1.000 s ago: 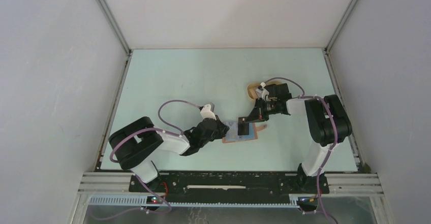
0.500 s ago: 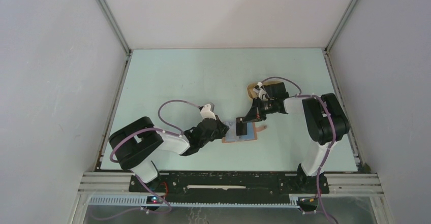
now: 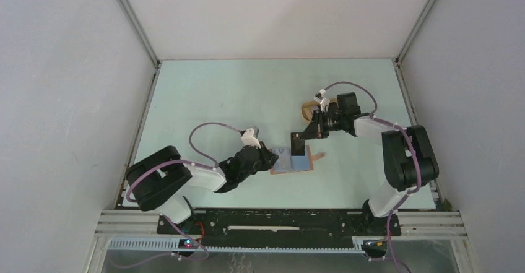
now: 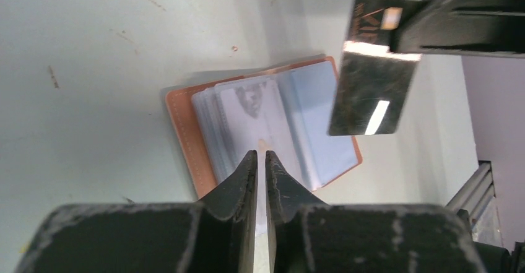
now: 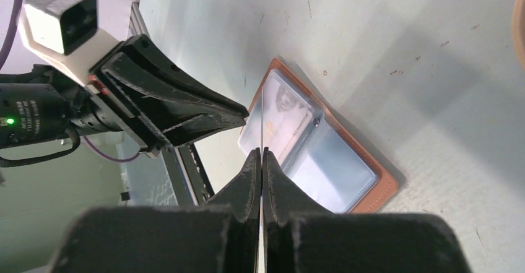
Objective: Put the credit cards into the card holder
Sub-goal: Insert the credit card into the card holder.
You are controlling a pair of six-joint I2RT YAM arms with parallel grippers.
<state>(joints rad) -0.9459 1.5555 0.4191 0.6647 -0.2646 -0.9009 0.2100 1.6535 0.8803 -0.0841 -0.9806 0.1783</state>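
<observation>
The card holder [image 3: 291,161] lies open on the table, brown outside with pale blue-grey sleeves [image 4: 309,109] fanned inside. My right gripper [image 5: 261,152] is shut on a dark credit card [image 4: 371,69]. It holds the card on edge above the holder's far side [image 5: 328,168], clear of the sleeves. In the right wrist view the card [image 5: 262,115] shows only as a thin line. My left gripper [image 4: 260,155] sits low at the holder's left edge, its fingers a narrow slit apart with nothing visibly gripped.
A tan oval tray [image 3: 307,108] sits behind the right gripper, partly hidden by the right wrist. The enclosure's grey walls stand on three sides. The metal base rail [image 3: 278,223] runs along the near edge.
The right gripper has lifted the card up and back from over the holder. The left gripper's fingers have parted slightly, and its arm has drawn a little toward the left.
</observation>
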